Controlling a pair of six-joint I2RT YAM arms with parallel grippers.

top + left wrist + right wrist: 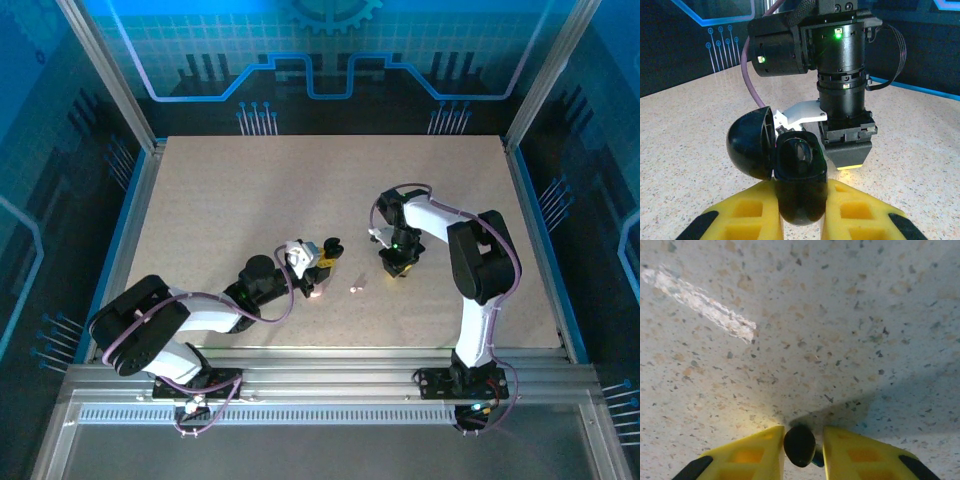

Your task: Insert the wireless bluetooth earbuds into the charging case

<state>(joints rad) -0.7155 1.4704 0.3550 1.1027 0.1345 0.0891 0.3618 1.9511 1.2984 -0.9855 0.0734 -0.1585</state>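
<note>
Your left gripper (800, 187) is clamping the open black charging case (800, 167), its lid (747, 145) swinging out to the left in the wrist view. Just beyond it, the right gripper (804, 431) is closing on a black earbud (799, 445) between narrowly parted fingers, low over the table (250, 180). A flat whitish mark (353, 289) is showing on the table between both grippers, too small to read, and the case's wells are hiding in shadow. The far and side stretches are lying open up to the frame rails (135, 215).

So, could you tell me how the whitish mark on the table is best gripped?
Not at all: it is only a flat whitish mark on the table with open surface all round. Finer shape unclear.
</note>
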